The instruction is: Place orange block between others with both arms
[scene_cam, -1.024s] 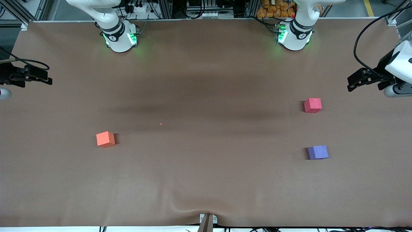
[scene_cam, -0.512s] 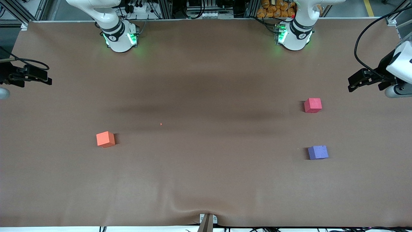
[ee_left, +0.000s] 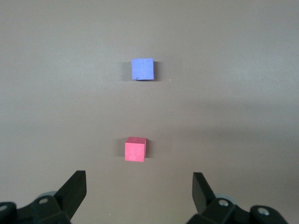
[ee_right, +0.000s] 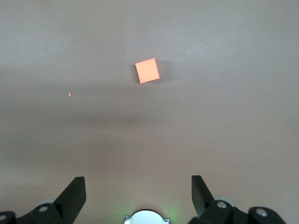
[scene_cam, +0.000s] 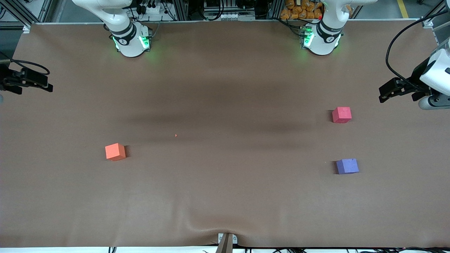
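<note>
Nearest the front camera is the purple block (scene_cam: pixel 347 166), out toward the left arm's end of the table (scene_cam: pixel 225 196). The orange block (scene_cam: pixel 115 151) comes next, alone toward the right arm's end, well apart from everything. A bit farther is the pink block (scene_cam: pixel 341 115), sitting at 12 o'clock from the purple one with an open gap between them. There's a tiny orange speck (scene_cam: pixel 175 135) on the cloth near the middle too.

Both grippers are up in the air at the table's ends. The right gripper (scene_cam: pixel 38 84) hangs over its edge with the orange block at roughly 5 o'clock from it, jaws spread wide, holding nothing. The left gripper (scene_cam: pixel 395 89) is over its own edge with the pink block at about 8 o'clock, jaws also wide open and empty.

So nothing's started yet, I'd say. Best bet: the right one drops straight onto the orange block, squares its fingers to the flat faces, carries it mid-table and hands off. The left then sets it centred in that gap without bumping either neighbour.
</note>
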You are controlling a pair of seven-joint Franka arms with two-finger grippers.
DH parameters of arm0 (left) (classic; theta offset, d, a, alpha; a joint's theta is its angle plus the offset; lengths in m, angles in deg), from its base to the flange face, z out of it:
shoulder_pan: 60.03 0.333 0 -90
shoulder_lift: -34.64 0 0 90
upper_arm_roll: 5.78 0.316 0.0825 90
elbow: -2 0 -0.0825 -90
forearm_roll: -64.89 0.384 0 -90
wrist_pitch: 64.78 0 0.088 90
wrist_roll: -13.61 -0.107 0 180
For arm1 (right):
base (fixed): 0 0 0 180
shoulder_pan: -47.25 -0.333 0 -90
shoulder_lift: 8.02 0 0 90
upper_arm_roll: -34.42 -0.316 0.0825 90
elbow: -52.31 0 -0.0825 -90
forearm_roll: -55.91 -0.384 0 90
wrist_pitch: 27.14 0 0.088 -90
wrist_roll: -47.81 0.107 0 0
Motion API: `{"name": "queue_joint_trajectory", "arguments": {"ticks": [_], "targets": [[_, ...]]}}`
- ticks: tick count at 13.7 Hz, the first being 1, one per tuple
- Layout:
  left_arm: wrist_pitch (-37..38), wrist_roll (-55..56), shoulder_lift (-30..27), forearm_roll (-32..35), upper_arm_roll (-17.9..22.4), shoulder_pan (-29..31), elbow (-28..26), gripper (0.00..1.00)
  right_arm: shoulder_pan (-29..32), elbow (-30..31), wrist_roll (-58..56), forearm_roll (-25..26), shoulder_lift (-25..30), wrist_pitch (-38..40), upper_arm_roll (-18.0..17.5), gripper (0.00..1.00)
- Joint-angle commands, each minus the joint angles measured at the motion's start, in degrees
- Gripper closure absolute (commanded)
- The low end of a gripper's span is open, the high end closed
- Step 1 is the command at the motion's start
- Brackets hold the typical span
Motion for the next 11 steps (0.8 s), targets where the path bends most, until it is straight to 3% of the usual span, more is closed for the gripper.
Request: {"name": "queue_joint_trajectory", "arguments": {"ticks": [1,7,11], "targets": [[0.01,-0.77,0.83,-0.97,-0.09,-0.05,1.25,0.00,0.83,-0.64,0.79,0.64,0.29,0.55,-1.05,0.00],[0.01,-0.77,0.75,-0.97,-0.09,-0.05,1.34,0.00,0.83,-0.29,0.70,0.64,0.03,0.63,-0.88,0.00],[0.01,-0.77,0.57,-0.97,-0.09,0.30,1.42,0.00,0.83,0.50,0.18,0.64,-3.92,-3.39,-0.88,0.00]]}}
